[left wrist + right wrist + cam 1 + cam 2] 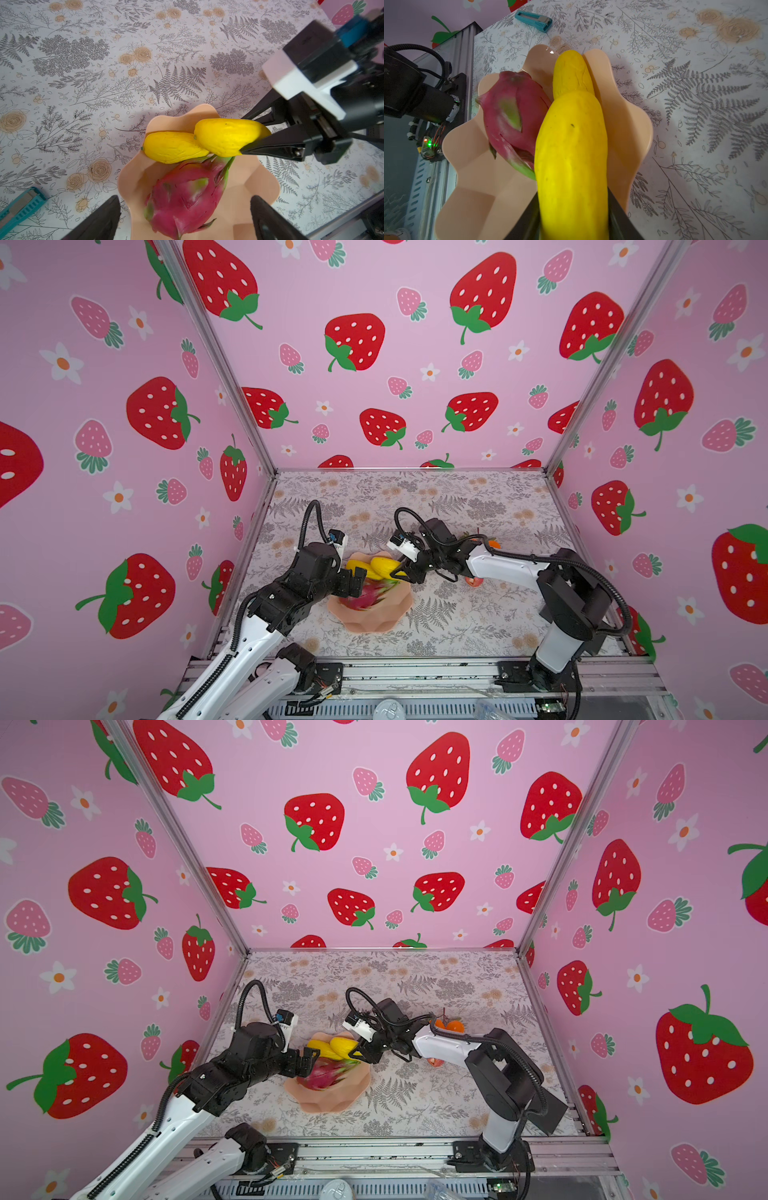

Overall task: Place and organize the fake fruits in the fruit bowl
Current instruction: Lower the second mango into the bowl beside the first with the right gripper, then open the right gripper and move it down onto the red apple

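The peach fruit bowl holds a magenta dragon fruit and a yellow oblong fruit along its far rim. My right gripper is opening around the second yellow fruit, whose free end rests on the first. My left gripper hangs open over the dragon fruit. A small red apple and the oranges lie behind my right arm.
A teal plastic tool lies on the floral mat left of the bowl. Strawberry-print walls and metal posts close in the table on three sides. The aluminium rail with the arm bases runs along the front edge.
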